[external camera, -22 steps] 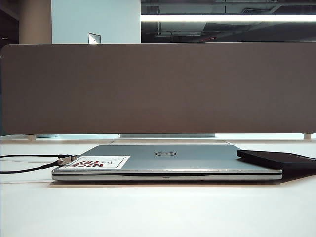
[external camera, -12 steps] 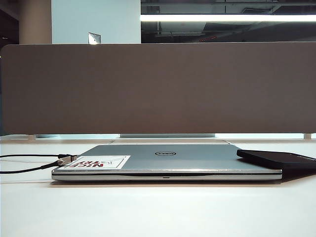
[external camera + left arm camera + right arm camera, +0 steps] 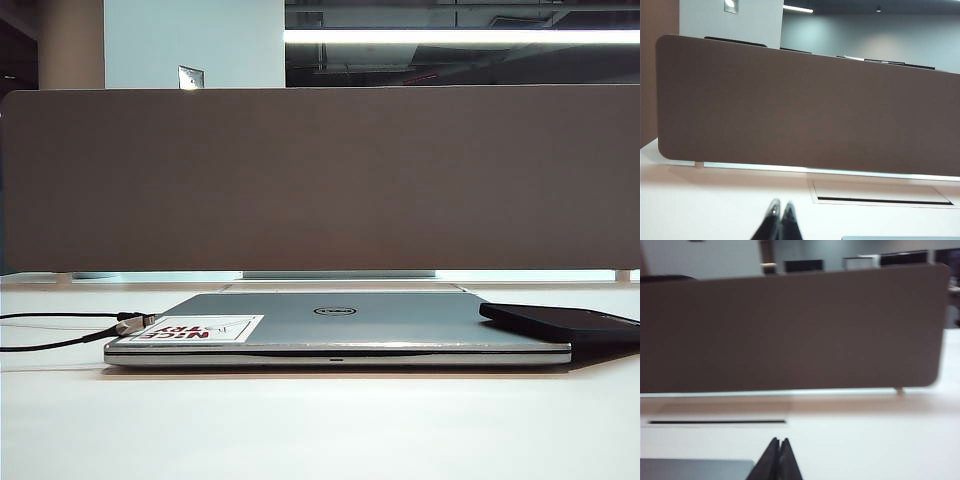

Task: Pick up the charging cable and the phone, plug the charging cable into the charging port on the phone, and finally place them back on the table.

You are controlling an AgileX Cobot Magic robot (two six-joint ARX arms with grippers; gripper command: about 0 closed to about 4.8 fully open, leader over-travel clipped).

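Black charging cable (image 3: 60, 330) lies on the white table (image 3: 320, 420); glossy black phone (image 3: 560, 322) lies flat.

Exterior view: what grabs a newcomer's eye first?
The closed silver Dell laptop at the table's centre, with a red-lettered sticker at its left corner. The black phone overlaps its right edge; the charging cable's plug lies at the left. Left gripper and right gripper are shut, empty.
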